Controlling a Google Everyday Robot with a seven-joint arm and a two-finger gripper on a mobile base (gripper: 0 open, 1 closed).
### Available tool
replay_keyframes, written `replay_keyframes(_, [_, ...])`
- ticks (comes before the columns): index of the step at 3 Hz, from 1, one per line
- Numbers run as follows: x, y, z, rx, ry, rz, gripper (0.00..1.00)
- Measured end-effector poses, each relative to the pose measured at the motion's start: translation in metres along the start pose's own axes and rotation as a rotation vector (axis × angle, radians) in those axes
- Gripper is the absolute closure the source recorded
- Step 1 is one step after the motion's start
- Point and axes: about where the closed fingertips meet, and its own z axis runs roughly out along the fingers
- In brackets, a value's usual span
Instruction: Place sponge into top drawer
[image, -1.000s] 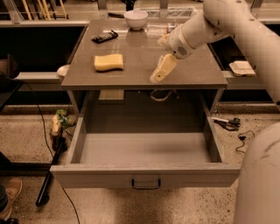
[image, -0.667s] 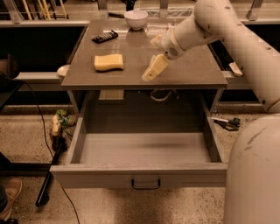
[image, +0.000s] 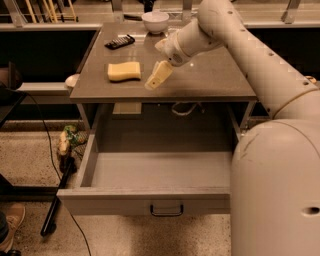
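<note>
The gripper (image: 157, 77) is hanging just above the table (image: 210, 82), angled down to the left, and whether it is spread or closed is not clear from here. It is sitting just right of the sponge (image: 124, 71), apart from it. The sponge is lying flat on the table's left half. Farther back, a white bowl (image: 155, 21) and a dark flat device (image: 119, 41) are resting. Below, the top drawer (image: 160, 171) is standing pulled out.

Gripper (image: 159, 76) over tabletop (image: 215, 80) just beside sponge (image: 124, 71), bare surface between, top drawer (image: 115, 202) open below, tabletop overhanging its rear
</note>
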Motion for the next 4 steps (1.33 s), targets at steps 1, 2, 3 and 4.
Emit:
replay_keyframes(1, [-0.004, -0.016, 0.020, 0.026, -0.022, 0.049, 0.00])
replay_keyframes(2, [-0.005, -0.022, 0.034, 0.020, -0.036, 0.090, 0.00])
replay_keyframes(3, [-0.008, -0.023, 0.046, 0.002, -0.046, 0.107, 0.00])
replay_keyframes(4, [-0.013, -0.020, 0.057, -0.023, -0.050, 0.105, 0.00])
